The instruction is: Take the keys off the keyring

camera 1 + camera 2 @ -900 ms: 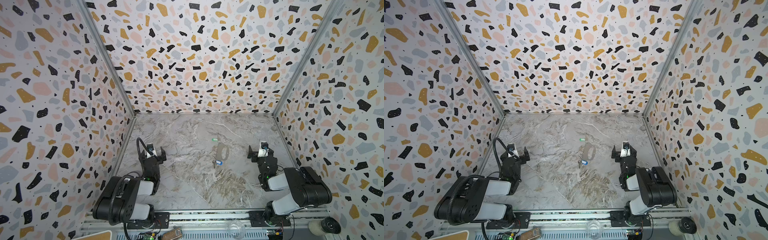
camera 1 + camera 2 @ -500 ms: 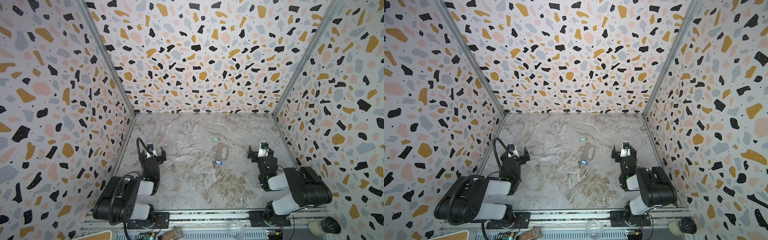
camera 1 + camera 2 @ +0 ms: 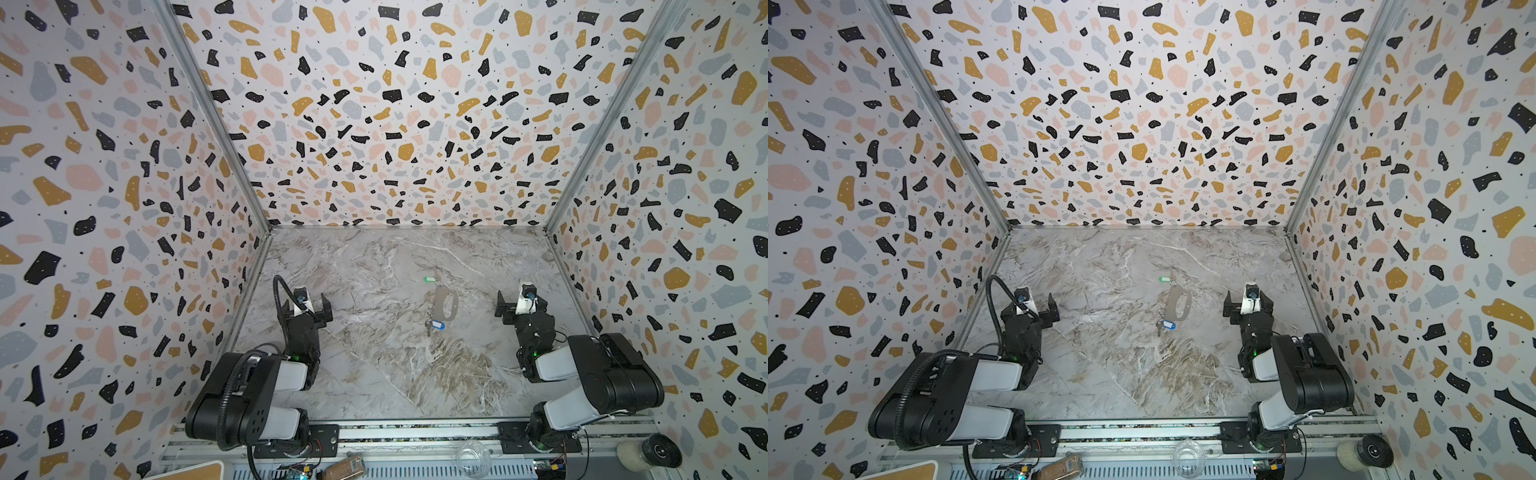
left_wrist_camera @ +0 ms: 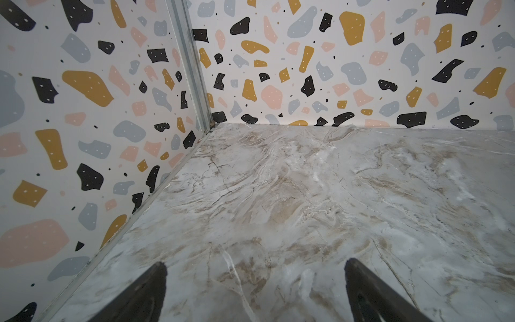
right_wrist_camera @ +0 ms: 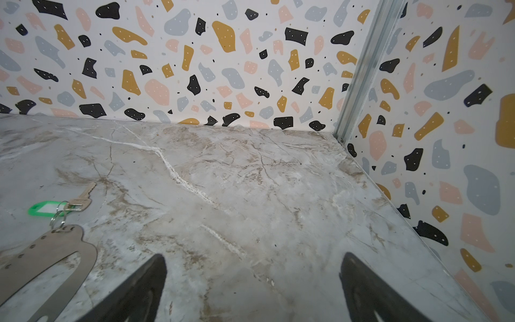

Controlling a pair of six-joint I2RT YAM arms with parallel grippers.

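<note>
The keyring (image 3: 446, 305) (image 3: 1177, 303), a flat grey-beige strap loop, lies on the marble floor right of centre in both top views. A key with a green tag (image 3: 429, 279) (image 3: 1165, 279) sits at its far end, and a key with a blue tag (image 3: 437, 326) (image 3: 1168, 324) at its near end. The right wrist view shows the strap (image 5: 50, 251), its small metal ring links (image 5: 60, 214), the green tag (image 5: 44, 208) and its key (image 5: 82, 199). My right gripper (image 3: 521, 306) (image 5: 253, 258) stands open, to the right of the strap and apart from it. My left gripper (image 3: 305, 309) (image 4: 255, 266) is open over bare floor near the left wall.
Terrazzo-patterned walls (image 3: 386, 124) close in the floor on three sides, with metal corner posts (image 4: 192, 67) (image 5: 362, 69). A metal rail (image 3: 415, 432) with both arm bases runs along the front edge. Marble floor (image 3: 374, 357) with the keyring on it lies between the two arms.
</note>
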